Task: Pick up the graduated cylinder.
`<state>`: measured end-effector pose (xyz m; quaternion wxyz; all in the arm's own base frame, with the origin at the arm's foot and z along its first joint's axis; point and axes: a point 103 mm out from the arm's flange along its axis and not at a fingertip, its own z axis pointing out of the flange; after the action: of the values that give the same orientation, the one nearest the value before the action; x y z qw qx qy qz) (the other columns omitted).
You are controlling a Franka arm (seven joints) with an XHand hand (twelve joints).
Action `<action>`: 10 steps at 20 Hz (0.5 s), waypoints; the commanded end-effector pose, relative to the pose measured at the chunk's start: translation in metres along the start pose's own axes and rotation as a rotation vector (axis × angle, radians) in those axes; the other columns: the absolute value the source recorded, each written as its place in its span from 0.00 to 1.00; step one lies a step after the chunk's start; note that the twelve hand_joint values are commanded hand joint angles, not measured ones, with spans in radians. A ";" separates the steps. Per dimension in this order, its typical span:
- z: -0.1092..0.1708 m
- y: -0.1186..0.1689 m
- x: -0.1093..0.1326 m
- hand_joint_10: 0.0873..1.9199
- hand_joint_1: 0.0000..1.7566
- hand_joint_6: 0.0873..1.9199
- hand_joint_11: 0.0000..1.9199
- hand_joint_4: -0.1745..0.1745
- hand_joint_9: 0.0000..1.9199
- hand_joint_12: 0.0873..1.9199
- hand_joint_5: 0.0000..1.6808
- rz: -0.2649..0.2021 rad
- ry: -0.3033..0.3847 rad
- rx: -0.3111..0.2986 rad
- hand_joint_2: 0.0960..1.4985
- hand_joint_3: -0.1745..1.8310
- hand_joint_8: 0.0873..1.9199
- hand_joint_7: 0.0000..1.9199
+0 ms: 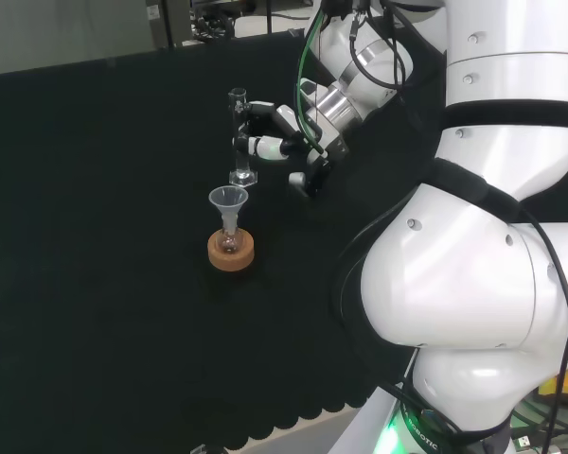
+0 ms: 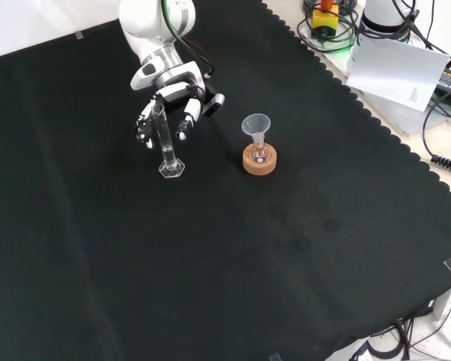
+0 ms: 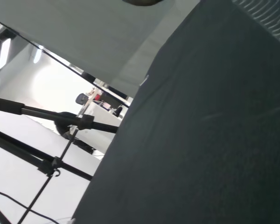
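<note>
The hand (image 2: 169, 101) had its fingers (image 1: 256, 147) curled round the upright graduated cylinder (image 2: 164, 139) — base on the worktop (image 2: 286, 248), beside a funnel-topped flask (image 2: 257, 139).

My arm (image 1: 473, 284) is glossy white, built of fat rounded links with black bands at the joints and small screws set into the shells. Black and green cables (image 1: 312, 47) loop along my wrist, past a silver metal collar. My robot hand (image 2: 169, 101) is black with white finger segments (a green light glows at my base).
</note>
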<state>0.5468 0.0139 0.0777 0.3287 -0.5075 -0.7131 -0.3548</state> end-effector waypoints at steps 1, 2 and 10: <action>0.007 0.002 0.001 0.22 0.60 0.02 0.23 0.44 0.38 0.65 0.38 -0.015 0.031 0.009 0.65 0.00 0.27 0.24; 0.009 0.003 0.000 0.22 0.60 0.02 0.23 0.44 0.38 0.65 0.38 -0.016 0.033 0.010 0.65 0.00 0.27 0.24; 0.015 0.001 -0.001 0.22 0.60 0.03 0.25 0.43 0.39 0.64 0.38 -0.018 0.073 -0.015 0.65 0.00 0.27 0.24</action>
<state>0.5474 0.0260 0.0696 0.3438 -0.4931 -0.7084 -0.3698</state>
